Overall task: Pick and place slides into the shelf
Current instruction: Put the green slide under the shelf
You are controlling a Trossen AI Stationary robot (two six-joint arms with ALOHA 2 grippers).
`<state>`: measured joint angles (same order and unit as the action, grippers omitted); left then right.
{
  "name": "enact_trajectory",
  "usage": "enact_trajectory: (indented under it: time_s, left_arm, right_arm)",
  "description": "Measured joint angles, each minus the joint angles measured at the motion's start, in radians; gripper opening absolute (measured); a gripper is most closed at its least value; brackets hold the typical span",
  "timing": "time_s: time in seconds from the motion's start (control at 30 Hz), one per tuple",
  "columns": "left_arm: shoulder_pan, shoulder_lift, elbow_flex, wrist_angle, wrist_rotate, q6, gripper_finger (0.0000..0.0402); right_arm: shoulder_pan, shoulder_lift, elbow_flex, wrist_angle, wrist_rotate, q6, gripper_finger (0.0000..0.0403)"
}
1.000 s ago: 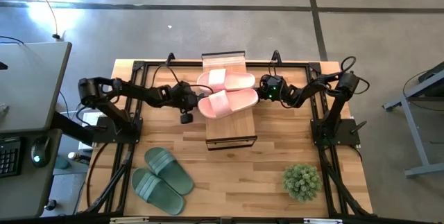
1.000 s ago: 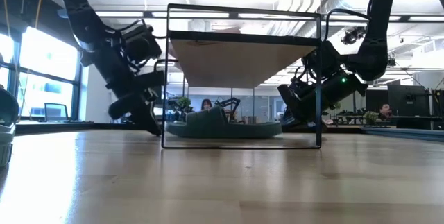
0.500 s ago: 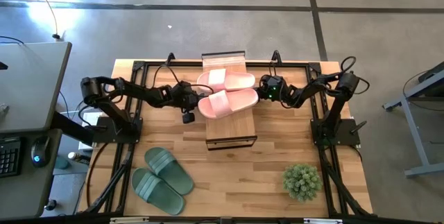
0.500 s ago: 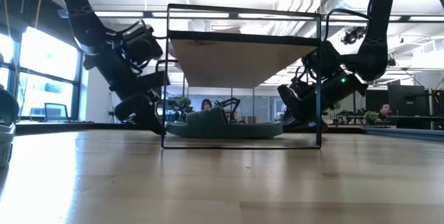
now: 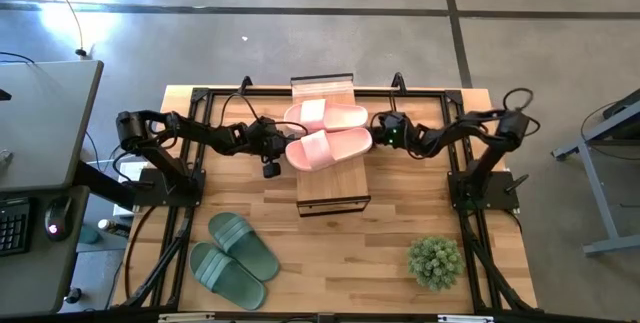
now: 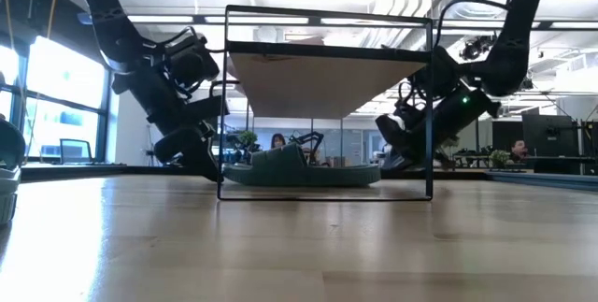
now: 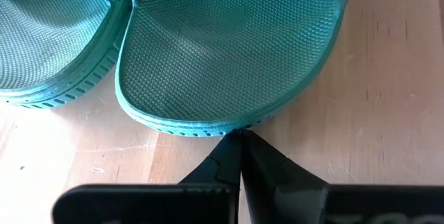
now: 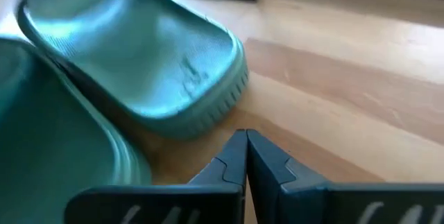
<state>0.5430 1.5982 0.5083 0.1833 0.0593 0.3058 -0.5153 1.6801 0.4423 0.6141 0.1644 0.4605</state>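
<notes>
The shelf (image 5: 333, 178) stands mid-table with two pale pink slides (image 5: 328, 148) lying across its wood top. Under it two sage-green slides lie flat on the table side by side, showing in the low view as a green slide (image 6: 299, 169). Two more green slides (image 5: 243, 246) lie on the table's near left. My left gripper (image 5: 281, 149) is shut, low at the shelf's left side. My right gripper (image 5: 376, 133) is shut at the shelf's right side, its tips (image 8: 244, 135) a little short of a green slide's end (image 8: 208, 106). My left gripper is shut and its fingertips (image 7: 239, 135) meet the ribbed rim of the green slide's rounded end (image 7: 208, 128). The fingers come at it slanting steeply down from the table's left. The slide lies flat on the table under the shelf, beside the other green slide (image 7: 48, 37).
A small potted plant (image 5: 435, 261) stands at the table's near right. The shelf's thin black frame (image 6: 432, 106) stands close to both grippers. Bare wood lies between the shelf and the near edge.
My right arm has shifted: its elbow has swung toward the table's right, and its gripper has moved slightly toward the shelf. The slides and the shelf have stayed in place.
</notes>
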Motion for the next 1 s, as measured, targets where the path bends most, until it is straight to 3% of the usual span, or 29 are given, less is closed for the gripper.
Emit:
enact_trajectory:
  time_s: [0.43,0.57,0.67,0.77,1.0]
  left_arm:
    - [0.0,0.0,0.0,-0.002,0.001,0.0,0.0]
    - [0.0,0.001,0.0,-0.002,0.004,0.0,0.0]
    - [0.0,0.001,0.0,-0.001,0.004,0.0,0.0]
    - [0.0,0.001,-0.001,0.0,0.006,-0.005,0.0]
    - [0.0,0.001,-0.001,0.001,0.008,-0.015,0.0]
  right_arm:
    - [0.099,-0.285,-0.01,-0.427,0.025,-0.185,0.0]
    - [0.17,-0.427,-0.168,-0.29,-0.022,-0.114,0.0]
    - [0.228,-0.546,-0.335,-0.084,-0.063,-0.009,0.0]
    - [0.28,-0.637,-0.411,0.058,-0.066,0.042,0.0]
    - [0.349,-0.625,-0.317,-0.14,-0.001,-0.092,0.0]
